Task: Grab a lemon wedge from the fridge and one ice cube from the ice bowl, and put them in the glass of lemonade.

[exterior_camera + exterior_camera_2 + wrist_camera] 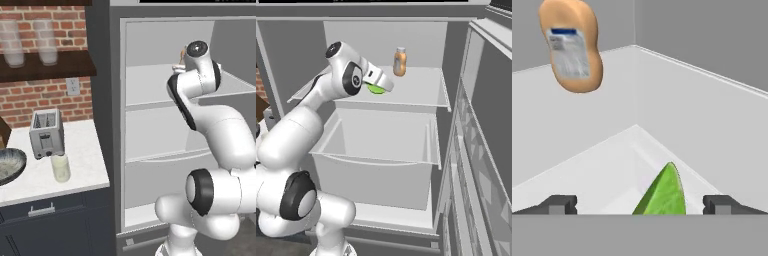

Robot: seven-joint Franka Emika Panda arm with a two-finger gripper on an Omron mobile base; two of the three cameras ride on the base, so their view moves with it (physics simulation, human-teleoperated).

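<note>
The fridge [120,150] stands open, its white shelves in view. On its upper shelf lies the lemon wedge [375,89], yellow-green, right at my hand. In the hand view the lemon wedge [664,194] sits between my open gripper's [641,205] two fingertips [559,204], which stand wide apart on either side of it, not touching. My gripper [383,86] reaches onto that shelf. On the counter left of the fridge stand the glass of lemonade [61,167] and, at the far left edge, the ice bowl [10,165].
A small orange bottle [400,61] stands on the same shelf behind the wedge [572,46]. A toaster [46,133] sits behind the glass. Two tall frosted glasses [30,42] stand on a wall shelf. The open fridge door [481,150] is at right.
</note>
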